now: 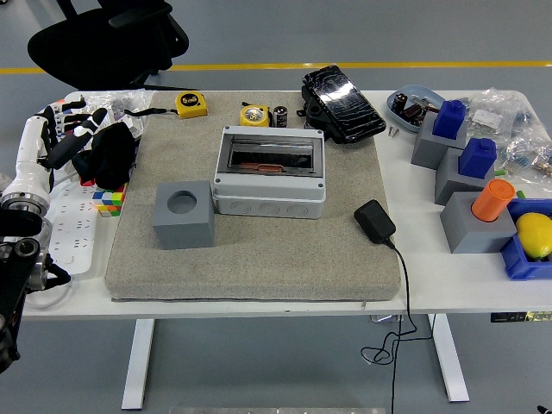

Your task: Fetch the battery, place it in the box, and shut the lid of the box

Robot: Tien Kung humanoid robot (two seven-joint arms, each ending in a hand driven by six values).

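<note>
You have the left hand at the bench's left edge, fingers spread and empty, while the battery stands behind the open junction box, ungrasped.

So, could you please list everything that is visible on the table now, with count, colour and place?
mat: 1, grey-beige, table centre
box: 1, light grey, lid open, on mat
cube with round hole: 1, grey, left of box
battery: 1, dark, behind box
tape measures: 2, yellow, far edge
black case: 1, far edge
adapter: 1, black, cabled, right of mat
grey blocks: 3, right side, holding blue and orange pieces
lemon: 1, yellow, blue tray
power strip: 1, white, left edge
left hand: white-black, open, far left
</note>
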